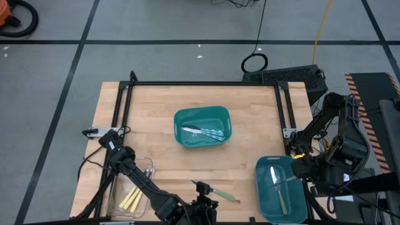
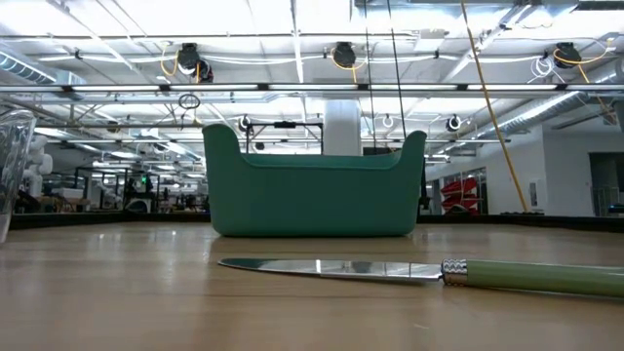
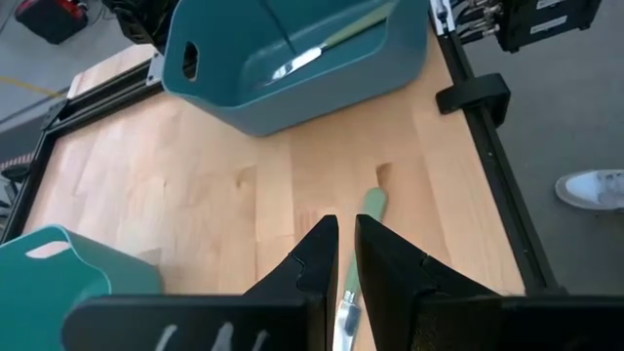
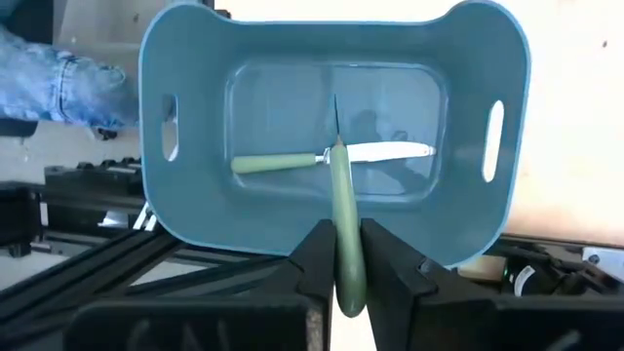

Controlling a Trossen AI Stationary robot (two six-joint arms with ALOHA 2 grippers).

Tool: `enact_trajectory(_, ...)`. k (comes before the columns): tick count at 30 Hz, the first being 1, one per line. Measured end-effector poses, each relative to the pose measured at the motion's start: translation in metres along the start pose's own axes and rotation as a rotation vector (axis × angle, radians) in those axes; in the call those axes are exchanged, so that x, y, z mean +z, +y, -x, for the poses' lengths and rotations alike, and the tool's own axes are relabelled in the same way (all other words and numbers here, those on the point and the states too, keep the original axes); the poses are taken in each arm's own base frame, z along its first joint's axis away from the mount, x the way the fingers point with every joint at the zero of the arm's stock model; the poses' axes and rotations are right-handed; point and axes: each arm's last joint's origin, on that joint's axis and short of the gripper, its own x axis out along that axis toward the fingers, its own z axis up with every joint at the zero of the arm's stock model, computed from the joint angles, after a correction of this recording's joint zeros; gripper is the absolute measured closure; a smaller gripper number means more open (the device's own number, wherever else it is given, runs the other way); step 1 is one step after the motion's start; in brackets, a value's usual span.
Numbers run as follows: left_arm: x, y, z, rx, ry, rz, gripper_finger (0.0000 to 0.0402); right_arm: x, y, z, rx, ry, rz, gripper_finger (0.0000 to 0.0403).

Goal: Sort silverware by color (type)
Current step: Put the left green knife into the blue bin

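Note:
A green-handled knife (image 1: pixel 220 193) lies flat on the wooden table near its front edge, blade toward the left (image 2: pixel 331 267). My left gripper (image 1: pixel 201 187) hovers above its blade end, fingers almost shut with only a slit between them (image 3: pixel 347 234), touching nothing. My right gripper (image 1: pixel 294 167) is over the teal bin at the right (image 1: pixel 262 187), shut on another green-handled piece (image 4: pixel 343 214). A second green-handled knife (image 4: pixel 322 159) lies on that bin's floor. My right gripper pinches the green handle near its free end (image 4: pixel 348 268) between its two fingers; the handle's end sticks out past them. The fingers point steeply down from above and lie along the piece. It hangs head down over the bin, clear of the table.
A teal bin (image 1: pixel 181 122) with pieces with patterned handles stands mid-table. A clear container (image 1: pixel 142 201) with yellow-handled pieces sits at the front left. Black frame rails (image 1: pixel 206 83) run along the table's far and side edges. A person's leg (image 4: pixel 58 78) and shoe (image 3: pixel 595 187) show beyond the table.

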Motion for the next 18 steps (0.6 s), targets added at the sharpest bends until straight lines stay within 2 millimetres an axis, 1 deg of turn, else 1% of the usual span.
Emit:
enact_trajectory(9, 0.0, 0.0, 0.0, 0.0, 0.0, 0.01, 0.0355, 0.004, 0.001, -0.003, -0.059, -0.084, -0.032, 0.0372)
enact_trajectory(14, 0.0, 0.0, 0.0, -0.001, 0.0, 0.027, 0.0355, 0.006, 0.006, -0.008, -0.08, -0.072, -0.007, 0.0371)
enact_trajectory(18, 0.0, 0.0, 0.0, -0.001, 0.0, 0.029, 0.0355, 0.008, 0.01, -0.012, -0.095, -0.065, -0.036, 0.0371)
